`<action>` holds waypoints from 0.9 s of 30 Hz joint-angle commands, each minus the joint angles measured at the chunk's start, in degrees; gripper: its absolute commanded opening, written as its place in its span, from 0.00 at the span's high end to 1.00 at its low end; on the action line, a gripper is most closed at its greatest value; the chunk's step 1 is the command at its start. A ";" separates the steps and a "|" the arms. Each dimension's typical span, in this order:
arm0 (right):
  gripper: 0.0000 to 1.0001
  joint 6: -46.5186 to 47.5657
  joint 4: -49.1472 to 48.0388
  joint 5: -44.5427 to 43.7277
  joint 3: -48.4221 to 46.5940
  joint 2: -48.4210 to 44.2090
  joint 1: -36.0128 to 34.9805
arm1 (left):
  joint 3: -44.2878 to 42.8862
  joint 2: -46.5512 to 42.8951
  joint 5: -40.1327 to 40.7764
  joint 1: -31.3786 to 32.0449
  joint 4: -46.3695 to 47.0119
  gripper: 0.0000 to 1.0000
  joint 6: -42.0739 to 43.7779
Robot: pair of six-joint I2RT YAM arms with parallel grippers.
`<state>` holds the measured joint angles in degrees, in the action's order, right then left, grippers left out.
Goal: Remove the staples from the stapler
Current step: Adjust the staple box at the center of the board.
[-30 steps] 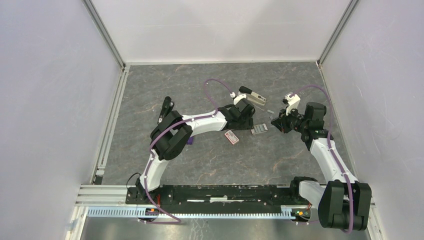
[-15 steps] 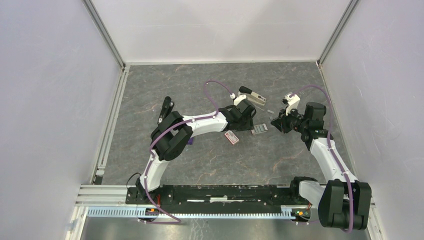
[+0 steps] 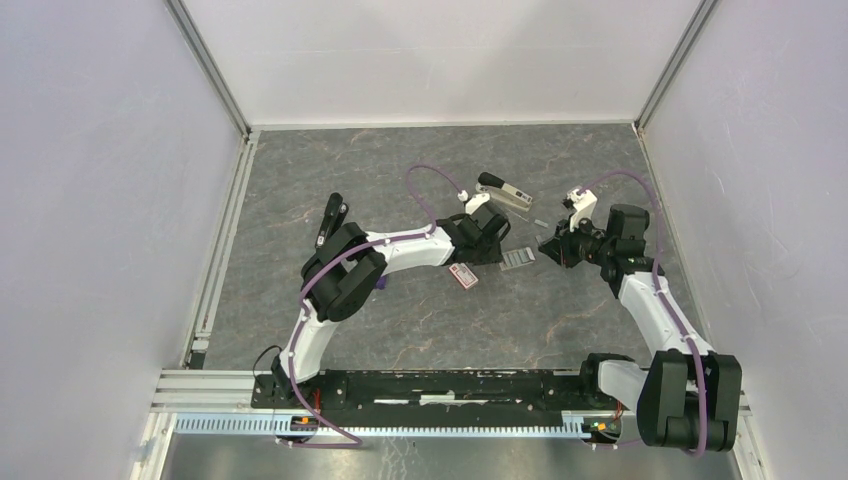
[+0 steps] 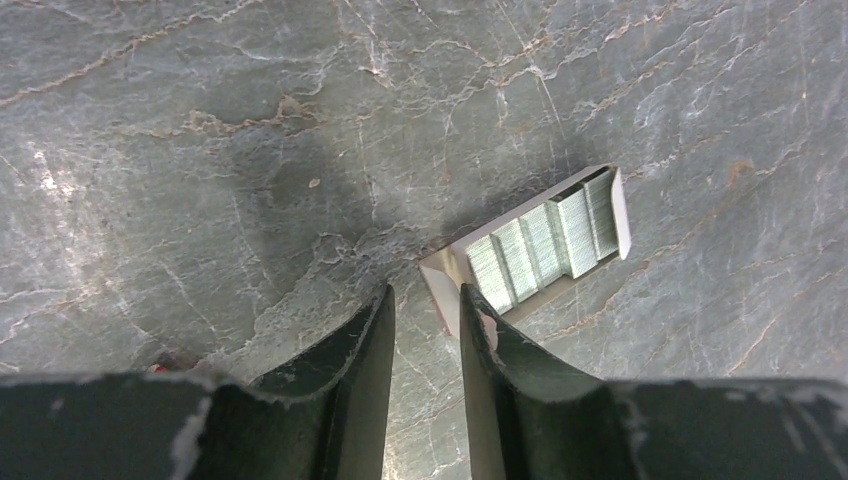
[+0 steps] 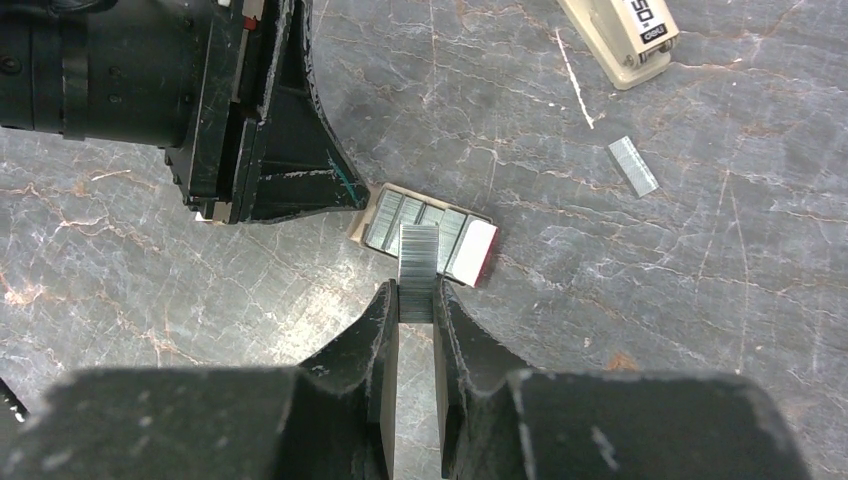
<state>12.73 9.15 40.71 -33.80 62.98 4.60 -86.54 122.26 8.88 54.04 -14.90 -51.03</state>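
Observation:
The stapler (image 3: 505, 192) lies at the back of the mat, a black bar beside a beige rail; its beige end (image 5: 622, 38) shows in the right wrist view. My right gripper (image 5: 416, 295) is shut on a silvery strip of staples (image 5: 417, 262), held well above the mat, off to the side of an open cardboard tray (image 5: 482, 250) of more strips. From above, that gripper (image 3: 548, 245) sits right of the tray (image 3: 517, 258). My left gripper (image 4: 427, 300) stands open by a narrow gap with nothing in it, its right fingertip (image 4: 476, 318) at the tray's near corner (image 4: 441, 275).
A red-and-white little box (image 3: 463, 275) lies left of the tray. A loose short strip (image 5: 633, 165) and a thin single pin (image 5: 574, 78) rest on the mat near the stapler. White walls enclose the grey marbled mat (image 3: 400, 310).
My left gripper's jaws have narrowed, and its wrist has edged slightly back from the tray. The right gripper still holds the strip and has shifted a little left.

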 commanded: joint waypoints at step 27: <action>0.90 1.02 -2.09 -3.67 0.85 5.94 -11.30 | 14.03 -12.06 -2.23 0.28 12.32 0.68 -4.86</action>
<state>12.93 9.10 38.30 -32.71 68.51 -5.61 -75.18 115.15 6.90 54.08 -6.70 -53.98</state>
